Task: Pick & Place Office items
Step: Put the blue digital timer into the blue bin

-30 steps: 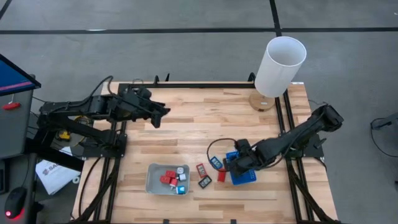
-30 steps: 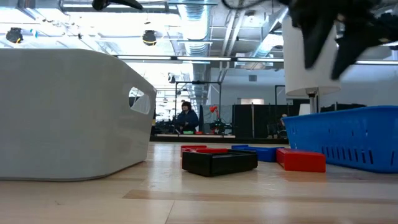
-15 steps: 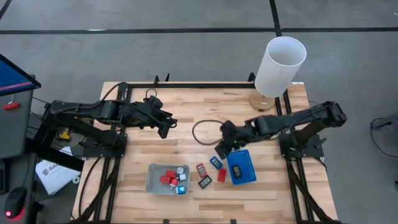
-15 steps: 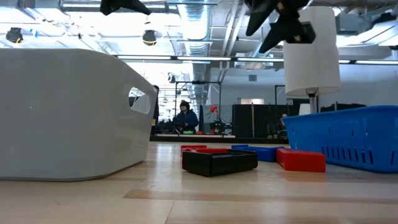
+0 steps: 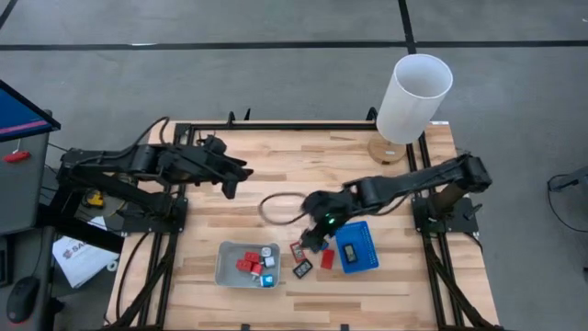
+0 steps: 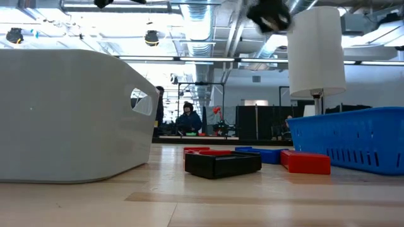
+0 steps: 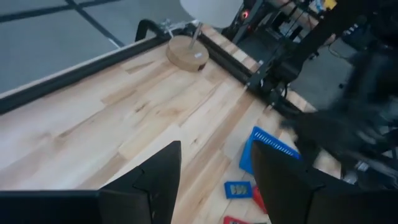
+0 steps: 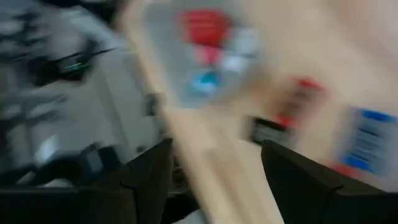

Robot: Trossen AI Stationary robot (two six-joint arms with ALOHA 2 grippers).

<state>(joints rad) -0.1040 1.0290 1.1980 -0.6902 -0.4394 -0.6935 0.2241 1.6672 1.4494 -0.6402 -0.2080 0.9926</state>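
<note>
Loose office items lie on the wood between the two trays: a red-and-black piece (image 5: 297,250), a black piece (image 5: 302,268) and a red block (image 5: 327,259). The grey tray (image 5: 224,267) holds red blocks with white and cyan bits. The blue tray (image 5: 367,257) holds one black piece (image 5: 349,248). My right gripper (image 5: 310,239) hangs open above the loose pieces, just left of the blue tray, with nothing between its fingers (image 8: 146,180). My left gripper (image 5: 236,179) hovers open over the far left of the table, its fingers (image 7: 155,180) also with nothing between them.
A tall white cylinder (image 5: 413,97) stands on a round wooden base at the far right corner. A dark cable loop (image 5: 274,208) hangs by my right arm. The low view shows the grey tray's wall (image 6: 69,113) on the left and the blue tray's wall (image 6: 360,142) on the right.
My right gripper has risen from over the blue tray, rolled its wrist, and swung toward the table's left. It now hangs over the loose pieces. A black piece shows in the blue tray where the gripper stood.
</note>
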